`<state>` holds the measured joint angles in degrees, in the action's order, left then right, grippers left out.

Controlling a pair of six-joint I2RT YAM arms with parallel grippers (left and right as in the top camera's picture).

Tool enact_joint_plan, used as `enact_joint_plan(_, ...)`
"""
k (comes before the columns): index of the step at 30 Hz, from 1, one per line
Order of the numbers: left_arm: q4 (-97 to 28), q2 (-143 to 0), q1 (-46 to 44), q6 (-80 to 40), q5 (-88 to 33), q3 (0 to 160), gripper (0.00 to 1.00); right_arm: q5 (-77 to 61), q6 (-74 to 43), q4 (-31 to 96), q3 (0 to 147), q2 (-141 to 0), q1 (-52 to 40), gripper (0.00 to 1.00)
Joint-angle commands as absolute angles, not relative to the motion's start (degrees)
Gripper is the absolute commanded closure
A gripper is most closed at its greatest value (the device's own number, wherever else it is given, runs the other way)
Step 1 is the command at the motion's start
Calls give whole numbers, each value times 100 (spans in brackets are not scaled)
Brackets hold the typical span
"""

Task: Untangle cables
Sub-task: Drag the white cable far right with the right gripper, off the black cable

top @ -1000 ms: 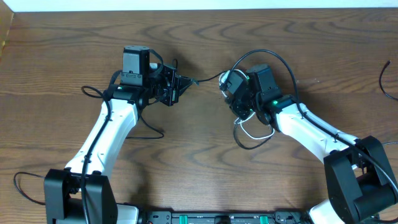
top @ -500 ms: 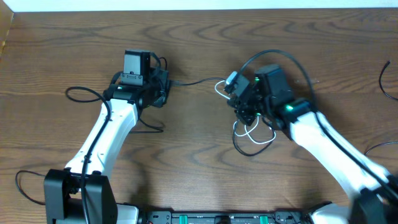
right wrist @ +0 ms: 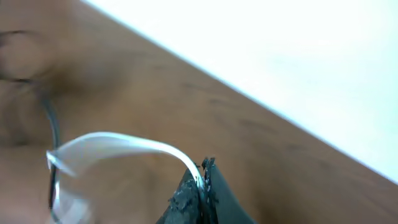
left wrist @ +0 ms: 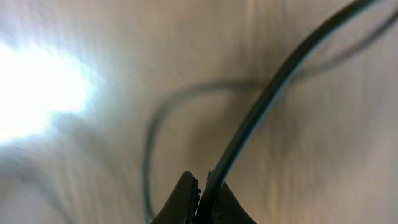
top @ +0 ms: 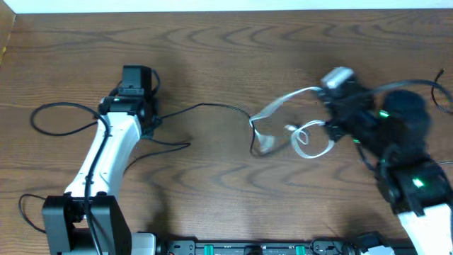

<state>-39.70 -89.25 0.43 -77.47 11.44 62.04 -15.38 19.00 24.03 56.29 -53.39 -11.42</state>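
On the wooden tabletop (top: 212, 42), the left tool (left wrist: 200, 190) is pinching the black cable (top: 205, 106) and the right tool (right wrist: 200, 180) is clamping the white cable (top: 283, 103). Both are running crosswise to a tangle (top: 256, 134) between the arms, nearer the right.

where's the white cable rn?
Overhead view, right of centre: the white cable stretches from the shut right claw down-left to the black cable near the middle, with loose loops just below.

Both wrist views blurred; bright glare patches.
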Motion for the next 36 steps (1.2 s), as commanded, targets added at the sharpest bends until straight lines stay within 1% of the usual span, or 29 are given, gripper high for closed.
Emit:
enact_joint_plan(1, -4182, -8982, 342, -7671, 2067, 6307, 92, -707, 1828, 2493, 5688, -5015, -593, 99)
enact_joint_plan(4, -4331, -8982, 617, -7671, 2279, 6307, 92, -469, 1846, 2585, 5688, -4915, -132, 99)
enact_joint_plan(9, -4462, -8982, 1035, -7669, 2189, 6307, 92, -460, 1887, 2657, 5688, -4958, 550, 99)
enact_joint_plan(15, -4477, -8982, 1098, -7627, 2132, 6307, 92, -429, 1890, 2486, 5688, -5190, 1087, 99)
enact_joint_plan(20, -4466, -8982, 1098, -7631, 2202, 6307, 92, 95, 1887, 2401, 5688, -5457, 1426, 99)
enact_joint_plan(29, -4475, -8982, 1098, -7629, 2307, 6307, 92, 598, 1892, 1483, 5688, -5900, 1824, 99)
enact_joint_plan(36, -4501, -8982, 1142, -7627, 2521, 6307, 92, 2010, 1981, 690, 5688, -6416, 2226, 99)
